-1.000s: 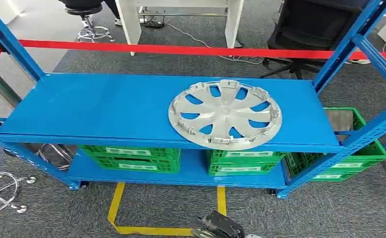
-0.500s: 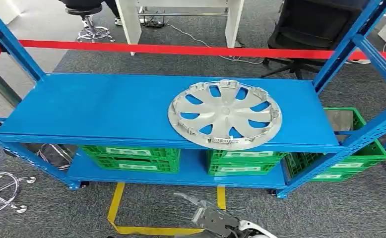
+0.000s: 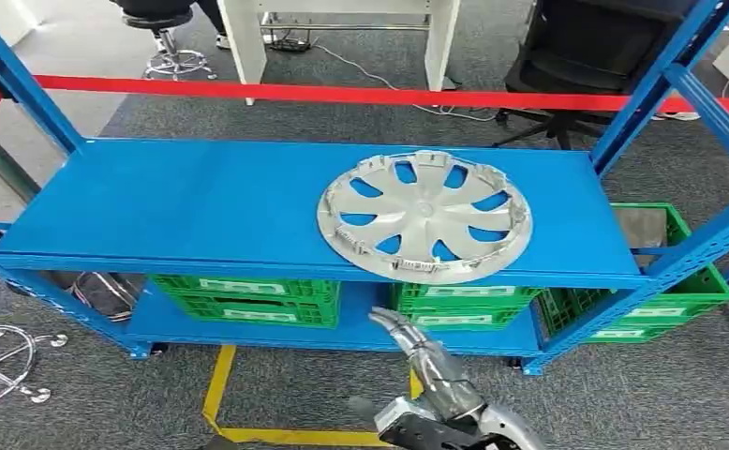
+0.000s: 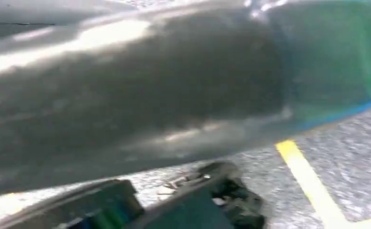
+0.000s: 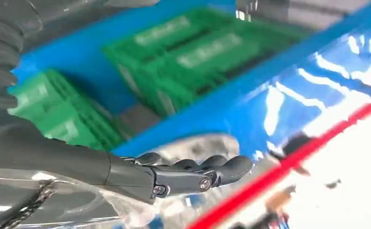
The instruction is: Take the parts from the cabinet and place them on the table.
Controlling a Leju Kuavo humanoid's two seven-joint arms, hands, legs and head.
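Nearest to us in the head view: right hand (image 3: 433,394) raised in front of the rack, below the front edge of the upper shelf (image 3: 201,202). Fingers (image 3: 400,328) stretched out and together, pointing up toward the shelf, holding nothing, not touching the part. Right wrist view agrees: dark fingers (image 5: 198,172) extended side by side, nothing between them and the thumb, blue shelf edge and green crates blurred behind.

Left hand: left wrist view is motion-blurred, a grey mass over carpet and a yellow stripe. We cannot tell how its fingers lie.

Floor: grey carpet with yellow tape (image 3: 220,394) marking a box just in front of the rack.

Lower shelf (image 3: 361,328): two stacks of green crates (image 3: 248,298), one left of centre, one right of centre (image 3: 464,305). Another green crate (image 3: 665,281) sits past the right end of the rack, beside the blue upright.

Upper shelf: the silver hubcap (image 3: 425,216) lies flat, right of centre, its near rim overhanging the shelf's front edge slightly. It is the one part on that shelf.

Behind the rack: red barrier tape (image 3: 342,95) stretched across, then a white desk (image 3: 342,28) legs, a black office chair (image 3: 586,56) at far right, a stool base (image 3: 175,56) at far left.
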